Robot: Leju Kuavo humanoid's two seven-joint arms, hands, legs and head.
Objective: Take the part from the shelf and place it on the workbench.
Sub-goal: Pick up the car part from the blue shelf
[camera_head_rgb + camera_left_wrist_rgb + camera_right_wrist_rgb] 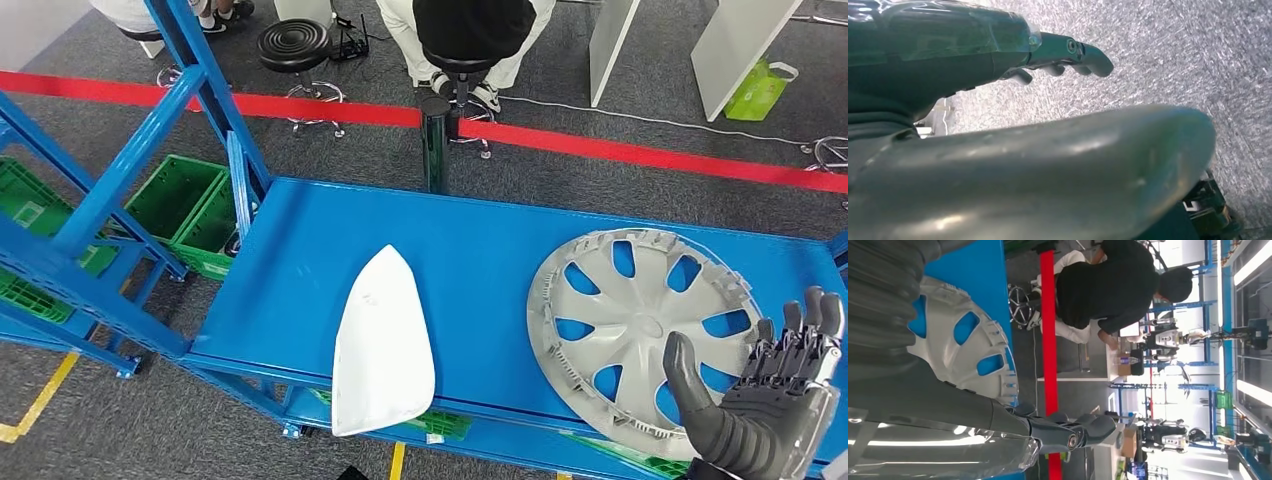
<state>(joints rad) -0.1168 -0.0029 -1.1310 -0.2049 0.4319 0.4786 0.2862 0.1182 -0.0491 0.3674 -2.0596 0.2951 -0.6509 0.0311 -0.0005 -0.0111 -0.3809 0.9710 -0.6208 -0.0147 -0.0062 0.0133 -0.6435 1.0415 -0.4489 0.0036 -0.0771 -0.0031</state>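
the wheel cover lies flat on the blue shelf, right of a white panel. the right hand, fingers spread and empty, is best brought over the right-hand rim. the left hand holds nothing.

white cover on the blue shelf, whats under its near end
The white cover overhangs the front edge of the blue shelf. Below its near tip a lower blue level and a bit of green show; whatever lies directly beneath the cover is hidden.
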